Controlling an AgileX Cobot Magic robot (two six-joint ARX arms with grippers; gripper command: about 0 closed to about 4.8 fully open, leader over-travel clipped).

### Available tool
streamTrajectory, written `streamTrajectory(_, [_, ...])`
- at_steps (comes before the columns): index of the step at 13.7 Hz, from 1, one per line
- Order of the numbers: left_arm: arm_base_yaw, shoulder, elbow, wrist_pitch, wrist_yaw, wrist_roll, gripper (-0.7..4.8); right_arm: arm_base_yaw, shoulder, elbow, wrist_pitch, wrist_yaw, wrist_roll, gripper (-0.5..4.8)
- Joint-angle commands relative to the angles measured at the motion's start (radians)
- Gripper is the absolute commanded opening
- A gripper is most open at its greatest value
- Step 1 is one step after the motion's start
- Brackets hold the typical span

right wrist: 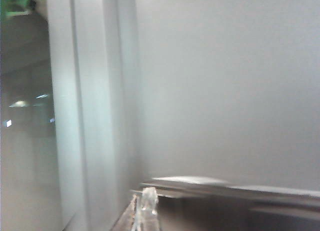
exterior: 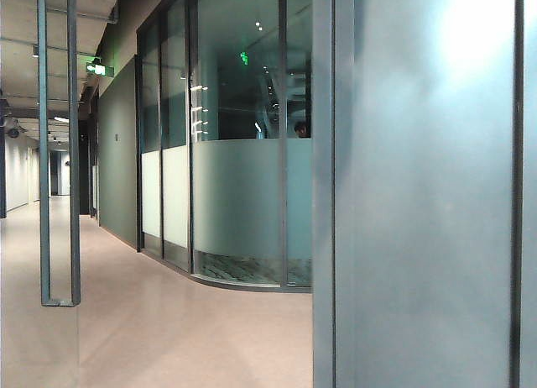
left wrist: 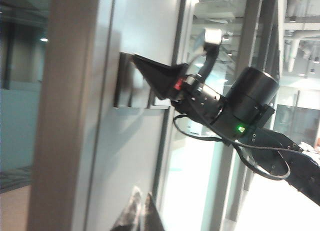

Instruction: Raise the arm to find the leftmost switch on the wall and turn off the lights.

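Note:
A silver switch panel [left wrist: 125,88] is set in the pale wall [left wrist: 140,156], seen in the left wrist view. My right gripper [left wrist: 134,57] is shut to a point, its tip against the panel's upper part at the end nearest the grey post. Which rocker it touches I cannot tell. In its own view the right gripper [right wrist: 145,197] is shut, just short of the blurred panel edge [right wrist: 200,183]. My left gripper [left wrist: 142,200] is shut and empty, below the panel and off the wall. Neither arm shows in the exterior view. Ceiling lights [exterior: 60,119] are lit.
A thick grey post [left wrist: 65,116] stands beside the panel. Glass partitions with dark frames [left wrist: 250,51] run behind the right arm [left wrist: 240,103]. The exterior view shows a corridor with a frosted glass wall [exterior: 243,203], a door handle [exterior: 59,153] and a green exit sign [exterior: 99,68].

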Motion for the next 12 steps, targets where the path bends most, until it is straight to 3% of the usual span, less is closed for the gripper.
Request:
streamTrajectory(1, [0.000,-0.007,0.004,0.005,0.006,0.001,-0.05,0.002,0.000,0.003,-0.002,0.031,-0.026,-0.01])
streamTrajectory(12, [0.000,-0.010,0.004,-0.002,0.024,0.001,-0.05,-0.001,0.001,0.003,-0.005,0.124,-0.052,-0.01])
